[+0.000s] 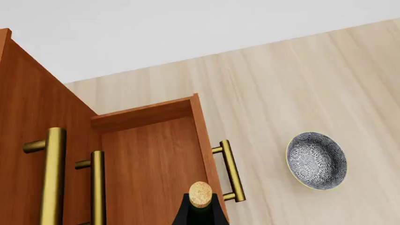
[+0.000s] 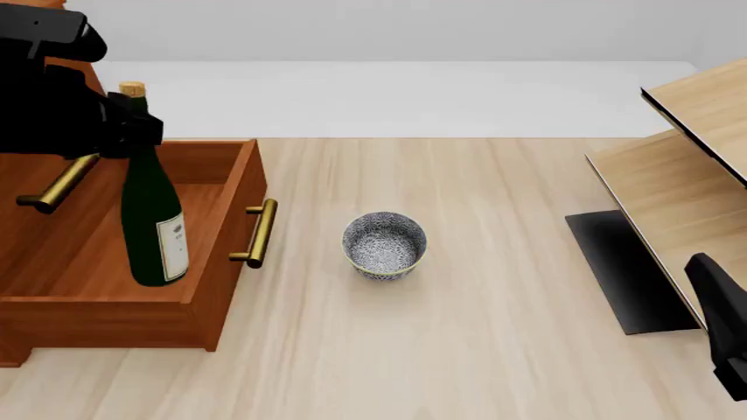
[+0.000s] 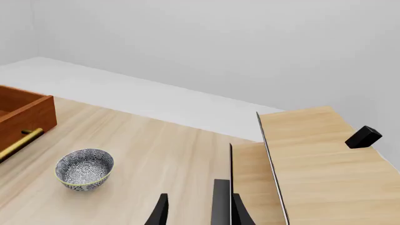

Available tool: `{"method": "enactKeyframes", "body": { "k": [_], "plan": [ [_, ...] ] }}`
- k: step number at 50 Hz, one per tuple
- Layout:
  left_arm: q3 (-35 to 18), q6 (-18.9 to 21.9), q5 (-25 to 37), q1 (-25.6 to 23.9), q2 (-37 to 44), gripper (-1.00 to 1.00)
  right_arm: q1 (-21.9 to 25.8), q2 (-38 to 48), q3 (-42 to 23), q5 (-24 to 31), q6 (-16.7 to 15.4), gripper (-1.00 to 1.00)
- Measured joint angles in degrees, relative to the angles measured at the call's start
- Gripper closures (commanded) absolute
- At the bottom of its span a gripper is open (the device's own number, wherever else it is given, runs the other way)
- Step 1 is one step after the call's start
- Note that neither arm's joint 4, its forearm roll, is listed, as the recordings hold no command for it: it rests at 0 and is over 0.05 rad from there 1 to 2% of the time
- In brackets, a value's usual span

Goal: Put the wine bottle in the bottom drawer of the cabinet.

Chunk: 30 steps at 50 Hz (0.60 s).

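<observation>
Upright inside the pulled-out bottom drawer (image 2: pixel 140 289): the wine bottle (image 2: pixel 152 219), dark green, white label facing the front camera, tan cork (image 2: pixel 132 89) on top, base apparently just above the drawer floor, close to the drawer front. Pinched at the neck by the left pincer (image 2: pixel 122 122), black, coming in from the left side of the front view. Seen from the left wrist view as only the cork and dark shoulders, straight down over the reddish-brown drawer floor. Brass bar handle (image 2: pixel 257 233) on the drawer front, pointing toward the open bench (image 2: pixel 491 350). More brass handles (image 1: pixel 53 176) on the upper fronts of the cabinet (image 1: pixel 31 117), above the open drawer.

Out on the pale wooden bench, well apart from the drawer front: a small patterned bowl (image 2: pixel 384 244), blue-grey inside, standing right way up.

On the far right, a light-wood shelf unit (image 2: pixel 688 149) with a dark base plate. Low at the right edge of the front view, part of the right arm (image 2: pixel 723 332); right pincer (image 3: pixel 194 211) barely in the right wrist view, only dark finger tips showing with a gap between them, nothing held — apparently spread, cannot tell for sure
</observation>
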Motion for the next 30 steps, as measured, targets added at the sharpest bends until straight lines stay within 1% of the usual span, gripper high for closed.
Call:
{"method": "enactKeyframes", "body": {
  "k": [30],
  "plan": [
    [2.5,0.9,-2.4,0.8,2.1,1.0,-0.1,0.0,0.4,-0.1,-0.2,-1.0]
  ]
}}
